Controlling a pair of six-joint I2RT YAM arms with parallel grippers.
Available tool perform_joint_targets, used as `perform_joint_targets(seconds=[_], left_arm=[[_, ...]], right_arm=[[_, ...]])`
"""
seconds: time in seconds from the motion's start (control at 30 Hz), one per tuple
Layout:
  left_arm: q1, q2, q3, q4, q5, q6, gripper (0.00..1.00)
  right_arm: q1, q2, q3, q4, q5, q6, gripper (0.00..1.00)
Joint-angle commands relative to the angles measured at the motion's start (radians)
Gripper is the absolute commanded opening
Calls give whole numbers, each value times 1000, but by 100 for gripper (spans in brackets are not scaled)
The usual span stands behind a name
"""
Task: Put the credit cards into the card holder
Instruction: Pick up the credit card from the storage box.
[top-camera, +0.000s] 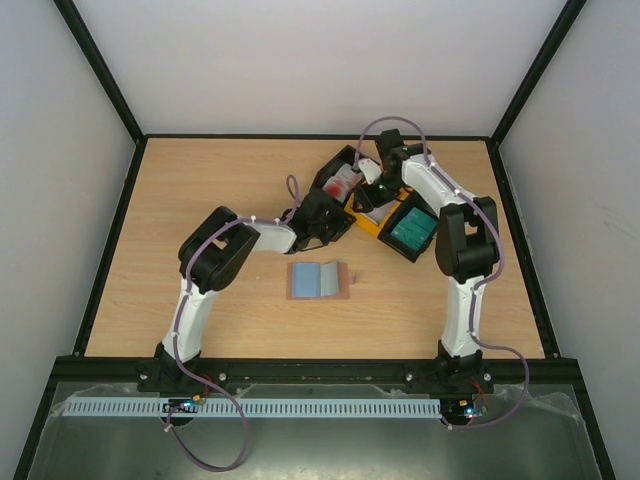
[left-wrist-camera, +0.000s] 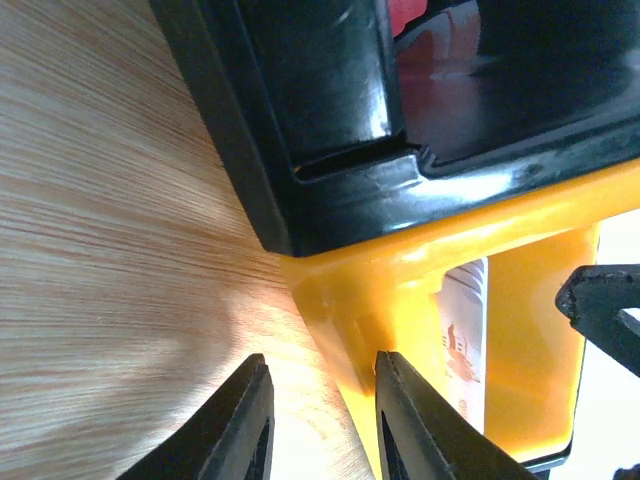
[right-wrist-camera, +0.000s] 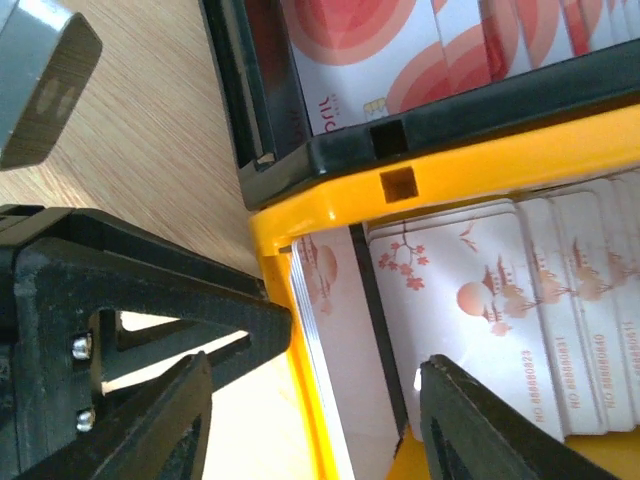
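The card holder (top-camera: 318, 280) lies open on the table with its blue-grey inside up, apart from both grippers. White credit cards (right-wrist-camera: 470, 300) with red marks fill the yellow tray (right-wrist-camera: 300, 215); a few cards (right-wrist-camera: 325, 340) stand on edge against its left wall. My right gripper (right-wrist-camera: 320, 410) is open, one finger outside that wall and the other over the flat cards. My left gripper (left-wrist-camera: 320, 400) is part open at the same yellow tray (left-wrist-camera: 400, 280) wall from the table side. In the top view the left gripper (top-camera: 345, 222) and right gripper (top-camera: 368, 200) meet at the yellow tray (top-camera: 368, 224).
A black tray (top-camera: 340, 182) of red-marked cards butts against the yellow tray's far side. Another black tray (top-camera: 412, 228) holds teal cards to the right. The black tray rim (right-wrist-camera: 450, 110) sits just beyond my right fingers. Walls enclose the table.
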Motion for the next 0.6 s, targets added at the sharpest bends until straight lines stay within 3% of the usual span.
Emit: perform_joint_targets(seconds=[0.0,0.17,0.57], left_arm=[[7,-26,-49,-47,-60,-19,29],[7,-50,-87,-23,-96,-41,24],[10,-41,-78,-35,-91,-51,22]], right_arm=[[18,-46,-49,48,86,-12,57],[47,3,-51,59,168,-12,61],[71,72,-11,10,90,-36,62]])
